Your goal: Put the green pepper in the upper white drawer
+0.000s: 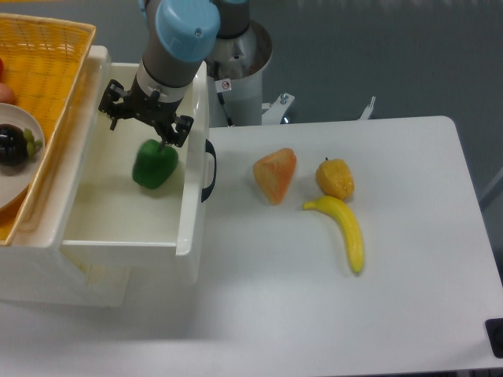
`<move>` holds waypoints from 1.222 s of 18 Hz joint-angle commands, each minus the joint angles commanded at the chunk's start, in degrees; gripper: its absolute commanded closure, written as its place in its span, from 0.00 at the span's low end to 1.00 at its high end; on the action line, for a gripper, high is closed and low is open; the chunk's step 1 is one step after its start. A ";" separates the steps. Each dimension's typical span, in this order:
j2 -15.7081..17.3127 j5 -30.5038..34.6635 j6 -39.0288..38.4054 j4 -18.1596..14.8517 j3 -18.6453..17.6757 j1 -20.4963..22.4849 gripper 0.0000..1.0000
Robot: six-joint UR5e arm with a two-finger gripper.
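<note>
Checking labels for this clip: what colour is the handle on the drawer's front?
Black, on the white drawer; the handle shows clearly in the fixed camera view.

The gripper (163, 141) is down inside the upper white drawer (192, 236), right above the green pepper (155, 166), with its dark fingers spread wide open. The pepper sits low over the pale drawer floor near the right wall, just behind the black handle (208, 170). Out on the white table (330, 314) lie an orange wedge-shaped piece (275, 174), a yellow-orange pepper (335, 178) and a banana (343, 228) close together, while a yellow woven basket (43, 55) sits at far left with a dark eggplant (14, 145) on a plate (16, 192).
</note>
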 joint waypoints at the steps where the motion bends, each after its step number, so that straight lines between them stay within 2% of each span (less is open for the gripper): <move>1: 0.09 0.00 0.00 0.00 0.09 0.00 0.08; 2: 0.09 0.00 0.00 0.00 0.09 0.00 0.08; 3: 0.26 0.09 0.17 0.09 0.61 0.09 0.02; 4: 0.52 0.09 0.18 0.17 1.05 0.17 0.01; 7: 1.14 0.17 0.26 0.26 1.23 0.44 0.01; 14: 2.63 5.97 0.26 0.17 1.58 1.49 0.01; 19: 4.74 6.76 1.05 0.35 1.67 5.18 0.00; 22: 5.18 9.31 8.15 0.35 1.76 8.69 0.00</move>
